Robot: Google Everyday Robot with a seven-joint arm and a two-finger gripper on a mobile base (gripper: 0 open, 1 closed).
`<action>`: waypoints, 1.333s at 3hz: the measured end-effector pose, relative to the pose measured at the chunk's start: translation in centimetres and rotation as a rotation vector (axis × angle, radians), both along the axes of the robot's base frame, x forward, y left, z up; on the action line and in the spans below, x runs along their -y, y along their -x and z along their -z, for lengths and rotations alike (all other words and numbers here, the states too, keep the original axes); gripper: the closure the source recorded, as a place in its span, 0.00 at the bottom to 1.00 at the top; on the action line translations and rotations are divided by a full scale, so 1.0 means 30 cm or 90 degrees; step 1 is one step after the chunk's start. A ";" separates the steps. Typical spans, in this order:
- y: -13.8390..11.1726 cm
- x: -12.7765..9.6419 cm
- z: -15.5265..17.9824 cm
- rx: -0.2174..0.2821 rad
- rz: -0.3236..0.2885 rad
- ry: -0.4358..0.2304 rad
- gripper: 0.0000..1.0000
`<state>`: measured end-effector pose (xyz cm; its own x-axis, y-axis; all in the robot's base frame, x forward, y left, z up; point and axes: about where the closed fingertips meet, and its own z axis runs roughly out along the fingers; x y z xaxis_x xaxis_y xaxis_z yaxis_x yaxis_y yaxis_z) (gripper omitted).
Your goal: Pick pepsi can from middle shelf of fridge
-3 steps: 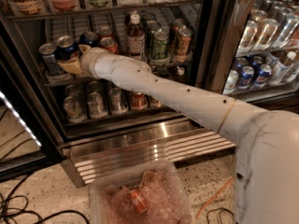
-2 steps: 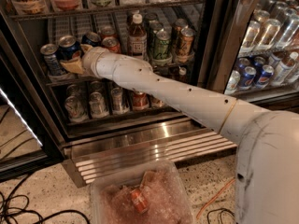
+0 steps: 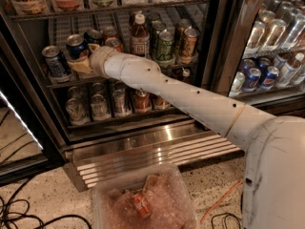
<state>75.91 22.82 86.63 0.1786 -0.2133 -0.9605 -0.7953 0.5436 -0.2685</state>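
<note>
The pepsi can, blue with a silver top, stands at the left of the middle shelf in the fridge. My gripper reaches in from the right on a long white arm. Its tan fingers sit around the lower part of the can, shut on it. The can's bottom is hidden behind the gripper. A second blue-and-silver can stands just to its left.
A brown bottle and green cans stand to the right on the same shelf. Several cans fill the rack below. The ribbed steel base juts out. A clear bin holds a red can. Cables lie on the floor.
My gripper has moved a little right, and the pepsi can has moved with it, away from the can on its left.
</note>
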 end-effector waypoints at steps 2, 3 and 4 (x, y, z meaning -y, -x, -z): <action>0.107 -0.089 -0.063 0.005 -0.122 -0.015 1.00; 0.173 -0.124 -0.201 0.018 -0.223 -0.090 1.00; 0.263 -0.170 -0.259 0.036 -0.327 -0.105 1.00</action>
<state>68.02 27.92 94.42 0.2721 0.0680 -0.9599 -0.9566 0.1278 -0.2621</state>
